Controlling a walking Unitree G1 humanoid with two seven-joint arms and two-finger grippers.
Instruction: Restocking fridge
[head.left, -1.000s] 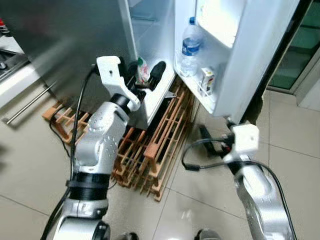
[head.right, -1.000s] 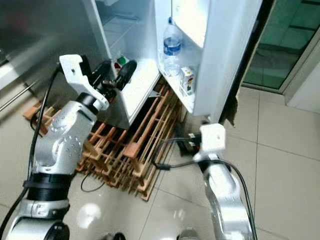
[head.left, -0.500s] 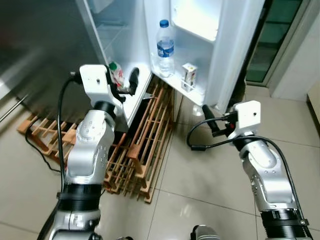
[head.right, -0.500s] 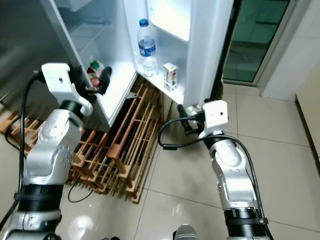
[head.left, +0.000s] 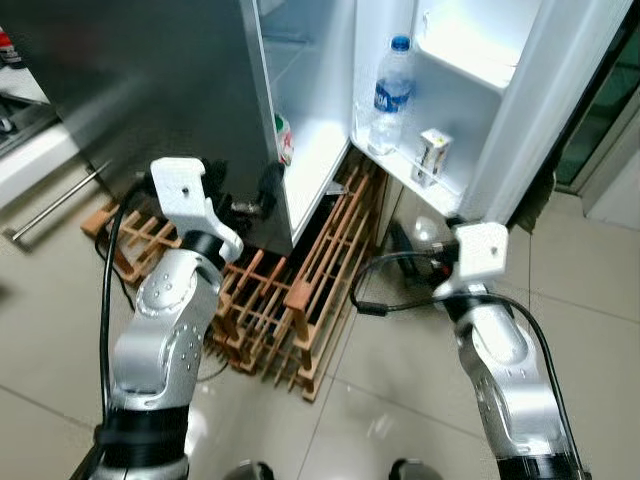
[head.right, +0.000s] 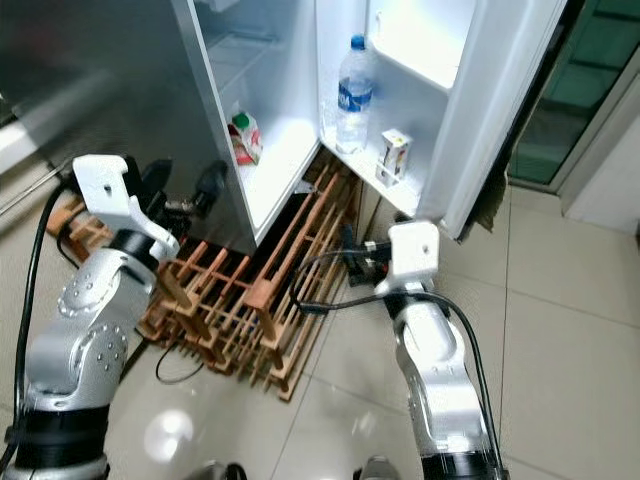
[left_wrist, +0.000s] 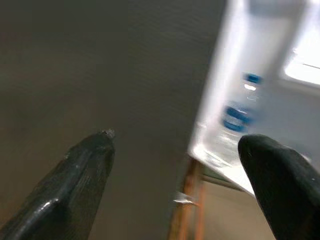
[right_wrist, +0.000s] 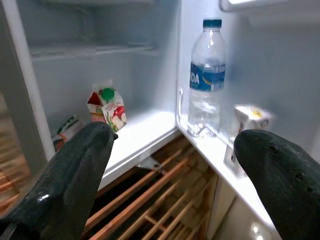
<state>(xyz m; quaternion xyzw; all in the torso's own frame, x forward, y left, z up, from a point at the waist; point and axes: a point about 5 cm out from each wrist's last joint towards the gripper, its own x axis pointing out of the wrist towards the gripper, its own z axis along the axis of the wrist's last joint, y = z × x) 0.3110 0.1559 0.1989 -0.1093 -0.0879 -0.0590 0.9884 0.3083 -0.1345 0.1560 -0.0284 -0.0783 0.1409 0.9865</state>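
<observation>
Your fridge (head.left: 310, 60) stands open ahead of you, its door (head.left: 520, 110) swung out to the right; on the door's lower shelf (head.left: 420, 180) a water bottle (head.left: 392, 90) stands upright at the inner end, and a small carton (head.left: 432, 157) stands a little apart from it toward the outer end; inside the fridge, a carton with a green cap (right_wrist: 106, 106) stands upright on the bottom shelf (right_wrist: 135, 135), near its front edge by the left wall; your left hand (head.left: 250, 200) is raised in front of the fridge's dark outer side (head.left: 150, 90), just beside the front edge of that wall, and its fingers (left_wrist: 75, 185) are spread wide and hold nothing; your right hand (head.right: 352, 247) sits low on the right, near the bottom corner of the door and above the floor (head.left: 400, 400), pointing into the open fridge; its fingers (right_wrist: 65, 180) are wide apart too and empty, framing the green-capped carton, the bottle and the small carton in the wrist view; a wooden rack (head.left: 320, 290) lies flat on the floor under the fridge's front, reaching out toward you; a black cable (head.left: 385, 300) loops from your right wrist above the tiles; at the far left a pale bench (head.left: 30, 160) edge with a metal bar handle (head.left: 55, 205) shows.
</observation>
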